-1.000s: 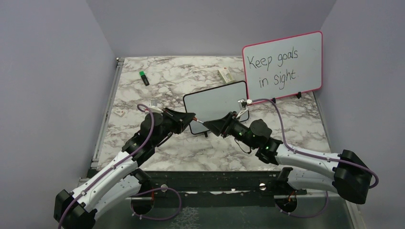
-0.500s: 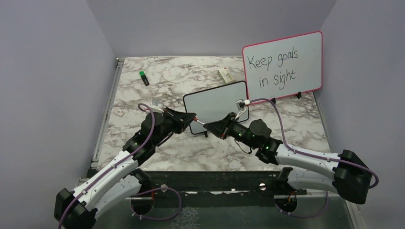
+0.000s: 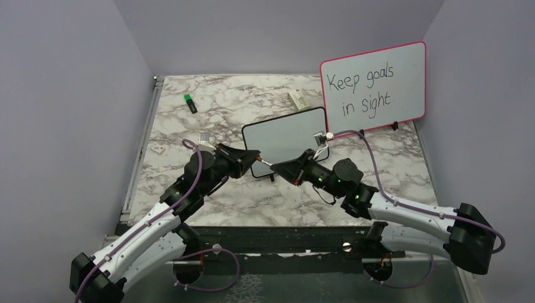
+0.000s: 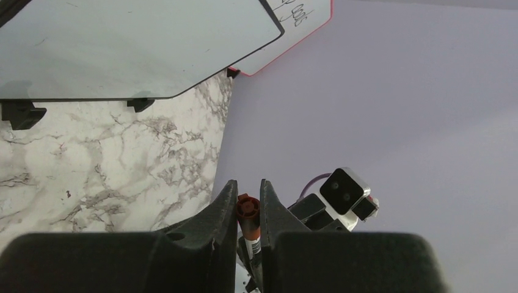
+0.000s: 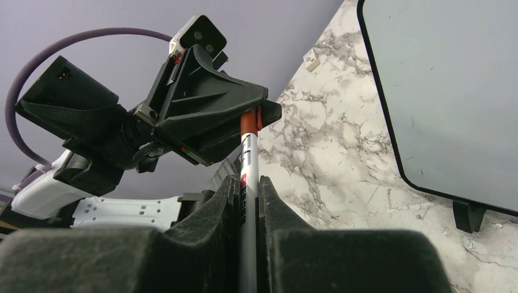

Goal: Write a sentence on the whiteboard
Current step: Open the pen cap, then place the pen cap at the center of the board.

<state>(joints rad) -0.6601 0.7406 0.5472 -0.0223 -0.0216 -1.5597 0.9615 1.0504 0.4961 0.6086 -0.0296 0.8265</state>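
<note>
whiteboard (image 3: pixel 284 140) just beyond right tool (image 3: pixel 272 165)

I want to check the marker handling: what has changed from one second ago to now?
The right gripper slid a little toward the left gripper and closed on the marker body. The left gripper stays shut on its red cap. The whiteboard is still blank and has not moved.

Soft, even, fairly bright light; shadows faint. Close to each lens the left claw (image 4: pixel 248 196) and right claw (image 5: pixel 247 186) look soft; the tabletop (image 4: pixel 110 165) beyond them is sharp.
</note>
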